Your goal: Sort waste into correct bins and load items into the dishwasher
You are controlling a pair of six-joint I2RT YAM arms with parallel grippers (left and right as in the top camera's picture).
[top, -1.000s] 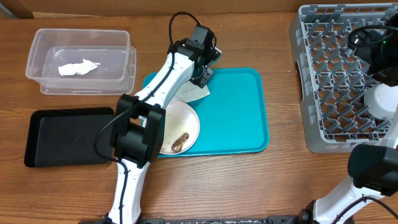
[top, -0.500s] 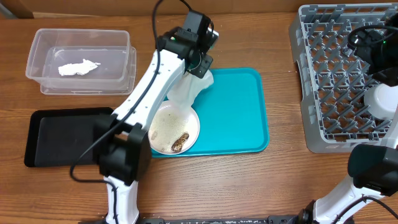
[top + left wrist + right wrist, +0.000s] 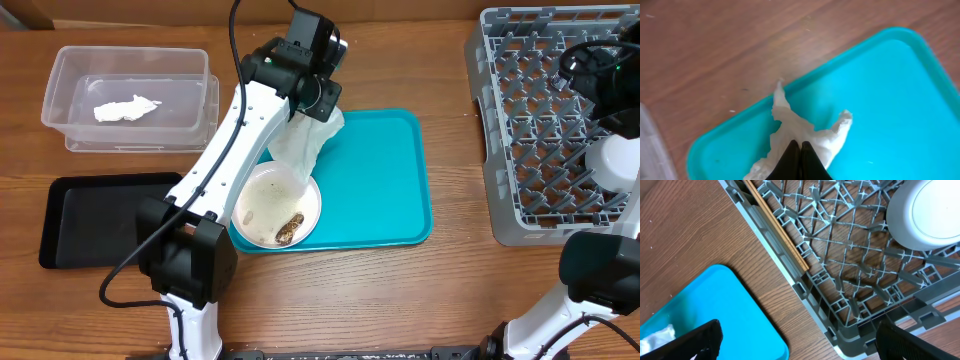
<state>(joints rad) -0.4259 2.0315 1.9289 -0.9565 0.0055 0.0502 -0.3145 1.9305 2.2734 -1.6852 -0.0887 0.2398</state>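
Observation:
My left gripper (image 3: 322,105) is shut on a crumpled white napkin (image 3: 303,142) and holds it hanging above the teal tray (image 3: 380,180); in the left wrist view the closed fingers (image 3: 800,146) pinch the napkin (image 3: 810,131). A white bowl (image 3: 277,205) on the tray holds rice grains and a brown food lump (image 3: 290,227). Another napkin (image 3: 126,108) lies in the clear tub (image 3: 130,98). The black tray (image 3: 110,218) lies front left. My right gripper (image 3: 795,345) is open over the grey dish rack (image 3: 560,120). The rack holds chopsticks (image 3: 776,226) and a white dish (image 3: 927,215).
The clear tub stands at the back left, the black tray in front of it. The teal tray's edge (image 3: 740,315) lies close to the rack's left wall (image 3: 805,287). The right arm (image 3: 610,85) hangs over the rack.
My left gripper has risen and shifted slightly back, lifting the napkin off the teal tray so it hangs stretched below the fingers. The right arm has not moved.

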